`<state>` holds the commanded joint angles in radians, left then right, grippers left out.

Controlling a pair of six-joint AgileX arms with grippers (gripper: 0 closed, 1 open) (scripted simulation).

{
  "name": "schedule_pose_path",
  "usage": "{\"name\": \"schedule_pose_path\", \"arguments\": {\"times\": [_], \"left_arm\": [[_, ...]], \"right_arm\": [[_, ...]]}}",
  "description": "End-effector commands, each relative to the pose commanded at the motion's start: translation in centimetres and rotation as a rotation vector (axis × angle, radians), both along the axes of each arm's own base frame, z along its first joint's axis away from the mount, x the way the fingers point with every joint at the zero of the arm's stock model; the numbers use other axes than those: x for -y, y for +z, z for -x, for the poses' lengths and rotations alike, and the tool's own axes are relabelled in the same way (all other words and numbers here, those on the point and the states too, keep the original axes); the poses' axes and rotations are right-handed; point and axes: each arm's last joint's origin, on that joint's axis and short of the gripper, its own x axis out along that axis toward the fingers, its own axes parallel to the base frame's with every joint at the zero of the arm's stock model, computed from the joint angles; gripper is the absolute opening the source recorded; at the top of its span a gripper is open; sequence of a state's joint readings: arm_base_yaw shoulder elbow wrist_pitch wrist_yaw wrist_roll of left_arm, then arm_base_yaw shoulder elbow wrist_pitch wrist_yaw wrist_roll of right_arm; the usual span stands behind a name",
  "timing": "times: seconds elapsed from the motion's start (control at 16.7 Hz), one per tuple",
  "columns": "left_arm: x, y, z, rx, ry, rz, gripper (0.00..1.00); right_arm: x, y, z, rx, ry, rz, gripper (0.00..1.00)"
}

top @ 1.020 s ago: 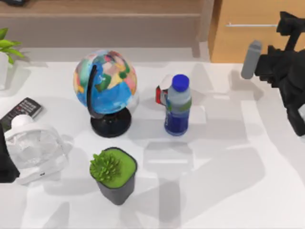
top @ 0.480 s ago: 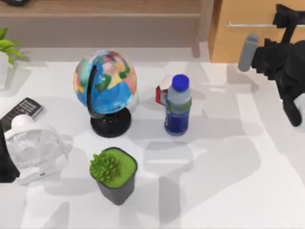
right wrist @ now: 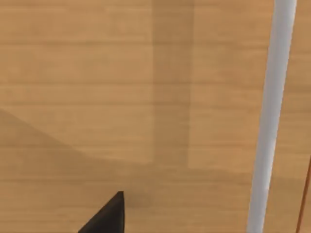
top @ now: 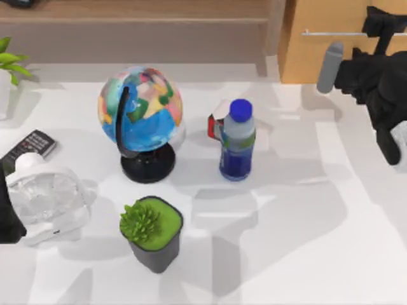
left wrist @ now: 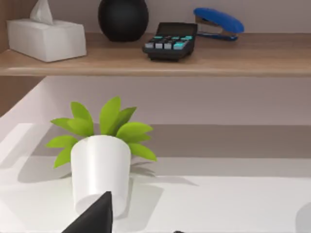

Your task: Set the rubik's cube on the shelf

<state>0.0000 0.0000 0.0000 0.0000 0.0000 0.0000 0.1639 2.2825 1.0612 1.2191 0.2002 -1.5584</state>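
Note:
The rubik's cube is partly hidden behind the blue-capped bottle. The shelf (top: 140,9) runs along the back left of the table as a long light-brown ledge with a grey-beige panel under it. The left wrist view looks at the shelf (left wrist: 233,60) from the front. My right gripper (top: 383,22) is at the far back right, held close against the front of a light-wood drawer. My left arm (top: 7,219) stays parked at the table's left edge.
A globe (top: 140,109), a blue-capped bottle (top: 237,143) with the small red-and-white rubik's cube behind it, a dark potted plant (top: 151,229), a white fan (top: 44,197) and a remote (top: 32,147) stand on the table. The drawer (top: 324,44) has a silver handle (right wrist: 269,121). The shelf carries a tissue box (left wrist: 46,36), calculator (left wrist: 170,42) and stapler (left wrist: 218,22).
My right arm has moved toward the back of the table, closer to the drawer front. The left arm and the objects on the table have stayed put.

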Motion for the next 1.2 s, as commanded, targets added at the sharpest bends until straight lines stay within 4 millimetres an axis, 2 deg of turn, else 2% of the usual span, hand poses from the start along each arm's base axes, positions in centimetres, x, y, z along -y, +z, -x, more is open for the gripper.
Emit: {"name": "schedule_pose_path", "arguments": {"times": [0.6,1.2], "left_arm": [[0.00,0.00,0.00,0.000,0.000,0.000,1.00],[0.00,0.00,0.00,0.000,0.000,0.000,1.00]], "right_arm": [[0.00,0.00,0.00,0.000,0.000,0.000,0.02],[-0.14,-0.02,0.11,-0.002,0.002,-0.003,0.00]]}}
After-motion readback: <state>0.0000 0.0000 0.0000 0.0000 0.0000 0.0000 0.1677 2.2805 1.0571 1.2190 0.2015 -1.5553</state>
